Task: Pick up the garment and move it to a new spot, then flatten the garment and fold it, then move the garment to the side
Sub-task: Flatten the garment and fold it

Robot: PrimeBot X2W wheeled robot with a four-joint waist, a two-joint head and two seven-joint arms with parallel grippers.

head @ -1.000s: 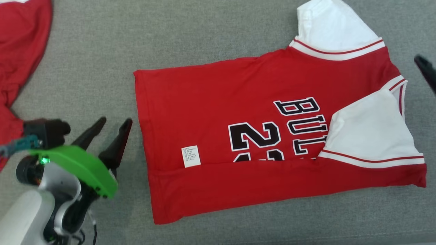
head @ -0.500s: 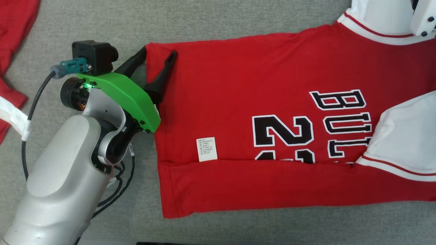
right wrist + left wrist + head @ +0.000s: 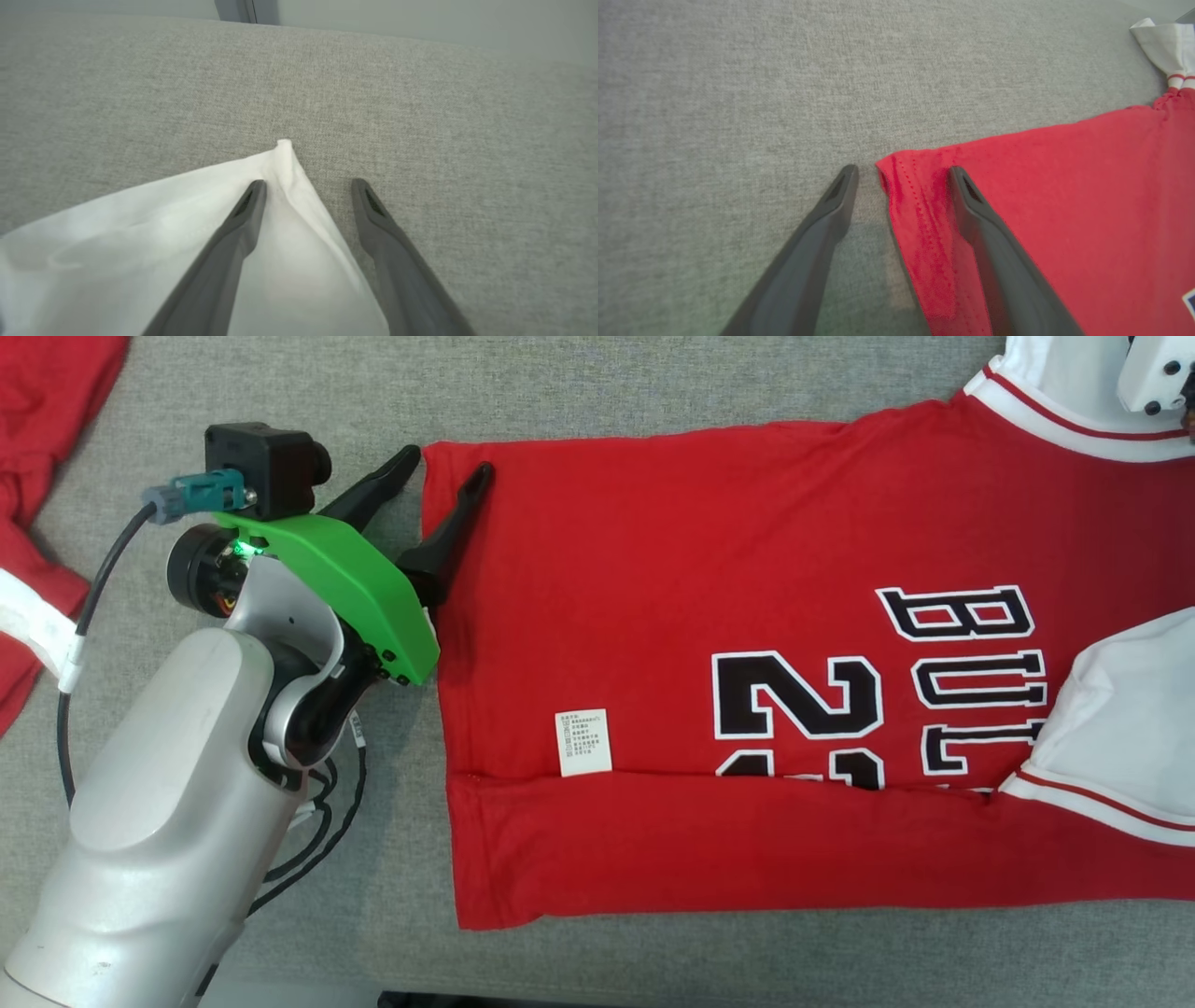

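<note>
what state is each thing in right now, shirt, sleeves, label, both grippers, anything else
shirt: flat on the grey cloth, near long edge folded up over part of the print
near sleeve: folded in onto the chest
label: lying flat, exposed
left gripper: open, straddling the shirt's hem corner
right gripper: open, straddling the far sleeve at its tip
other red garment: crumpled at the left edge

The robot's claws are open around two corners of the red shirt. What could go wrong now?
The left gripper straddles only the very corner of the hem on the red basketball jersey, so closing may catch just a sliver and slip off. The right gripper has only the tip of the white cloth sleeve inside its open jaws; pulling there could drag the sleeve out and leave the body behind.
</note>
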